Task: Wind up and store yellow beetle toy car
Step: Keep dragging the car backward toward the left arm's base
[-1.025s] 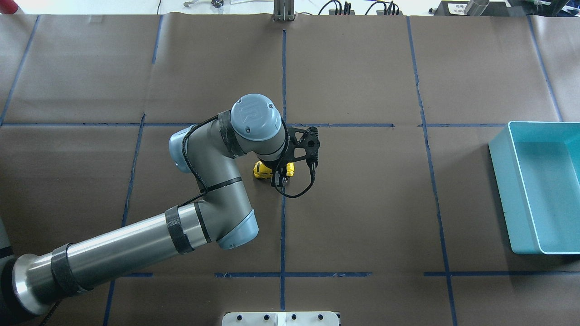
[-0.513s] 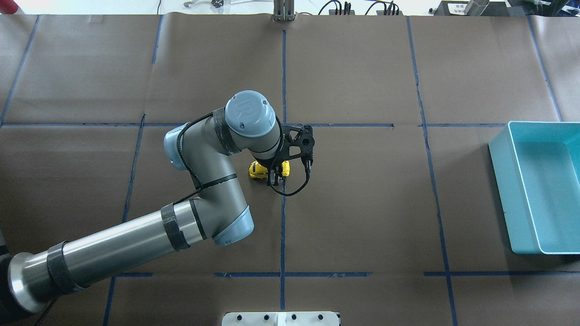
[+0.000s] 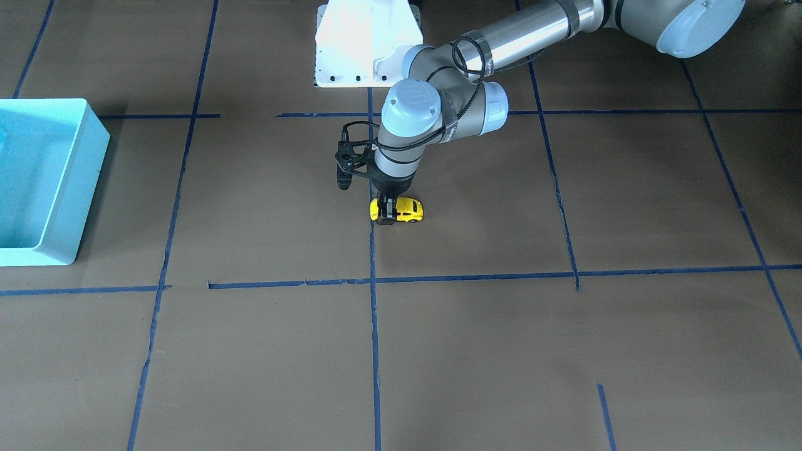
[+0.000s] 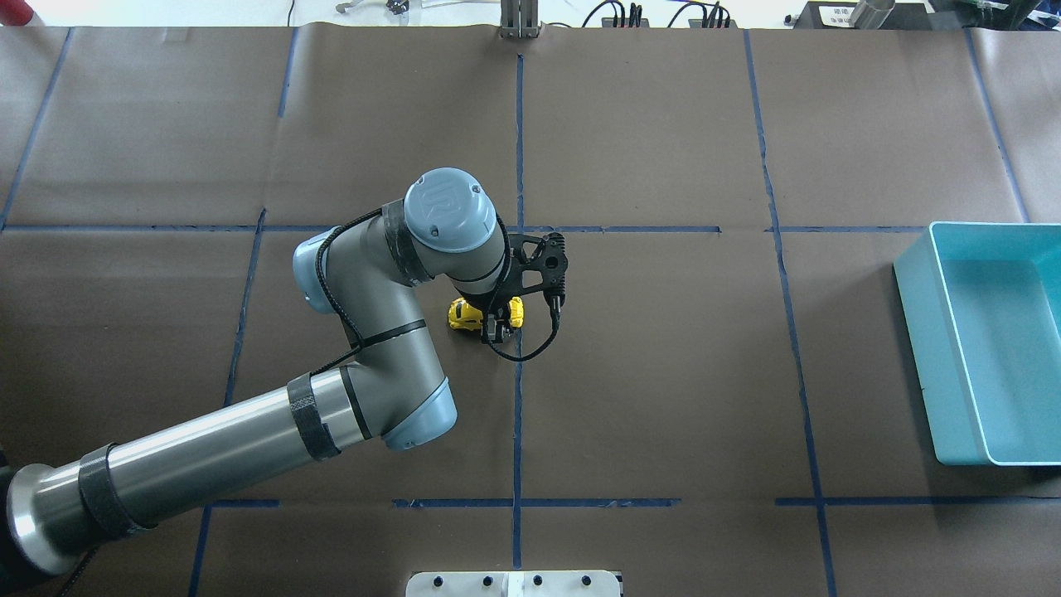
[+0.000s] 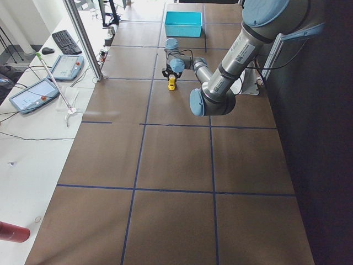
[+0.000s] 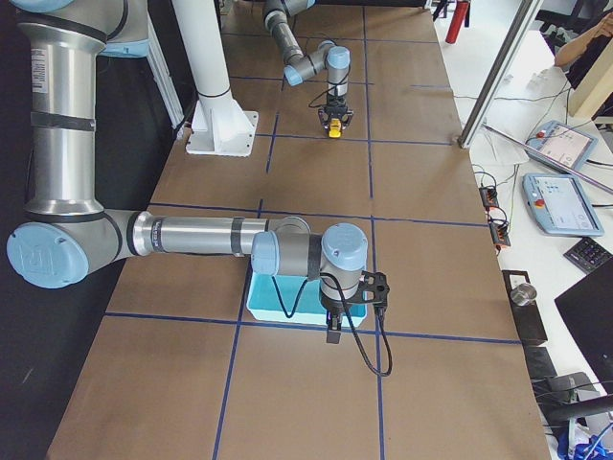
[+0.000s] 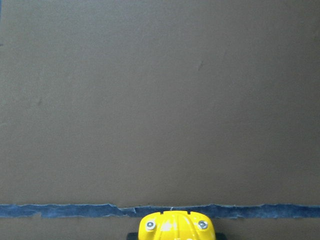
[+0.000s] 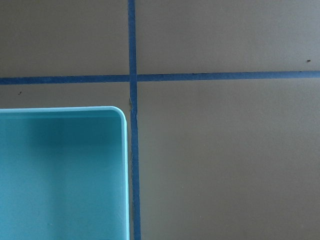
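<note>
Brown tabletop (image 4: 663, 373): left gripper (image 4: 495, 323) clamps the yellow beetle toy car (image 4: 461, 314) beside blue tape (image 4: 518, 398) (bin (image 4: 932, 348) well apart).

yellow beetle toy car (image 3: 408, 210): bright yellow body, dark windows. bin (image 4: 986, 348): light teal-blue. worktop (image 4: 663, 373): brown, dark blue tape grid (image 4: 517, 414). left arm (image 4: 207, 452): silver-grey, pale blue joint caps (image 4: 445, 209), black straps (image 4: 313, 417). left end effector (image 3: 387, 214): black.

The left arm (image 4: 207, 452) has a silver tube, grey joints, pale-blue caps and black left gripper (image 4: 496, 322).
</note>
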Controlling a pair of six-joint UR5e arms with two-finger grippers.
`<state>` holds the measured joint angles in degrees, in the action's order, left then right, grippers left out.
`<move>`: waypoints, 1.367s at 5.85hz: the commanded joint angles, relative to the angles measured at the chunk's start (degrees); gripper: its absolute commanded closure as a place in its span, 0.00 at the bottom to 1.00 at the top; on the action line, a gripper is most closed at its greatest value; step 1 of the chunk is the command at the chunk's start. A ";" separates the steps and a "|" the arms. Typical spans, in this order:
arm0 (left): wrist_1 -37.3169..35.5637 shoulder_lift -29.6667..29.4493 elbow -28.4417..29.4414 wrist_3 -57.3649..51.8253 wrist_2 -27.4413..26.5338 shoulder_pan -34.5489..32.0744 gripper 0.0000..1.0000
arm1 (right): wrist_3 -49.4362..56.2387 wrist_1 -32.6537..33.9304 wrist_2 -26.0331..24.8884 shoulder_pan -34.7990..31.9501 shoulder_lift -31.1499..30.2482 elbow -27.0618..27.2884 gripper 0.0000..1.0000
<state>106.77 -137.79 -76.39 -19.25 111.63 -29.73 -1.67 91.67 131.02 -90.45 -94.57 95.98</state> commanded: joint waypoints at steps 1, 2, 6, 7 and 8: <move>0.01 1.11 -0.69 -0.09 0.25 -0.24 0.97 | 0.00 0.00 0.02 0.01 0.00 -0.27 0.00; 0.01 1.64 -1.13 -0.09 0.34 -0.41 0.97 | 0.00 0.00 0.02 0.01 0.00 -0.27 0.00; 0.19 3.40 -2.97 -0.09 0.34 -0.59 0.97 | 0.00 0.00 -0.06 0.01 0.00 -0.45 0.00; 0.19 4.10 -3.67 -0.17 0.34 -0.68 0.97 | 0.00 -0.09 -0.06 0.01 0.00 -1.14 0.00; 0.19 4.80 -4.46 -0.18 0.43 -0.76 0.97 | 0.00 -0.09 -0.06 0.01 0.00 -1.32 0.00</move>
<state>106.96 -133.60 -80.16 -19.40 112.00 -30.42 -1.67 91.60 130.96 -90.44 -94.57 94.92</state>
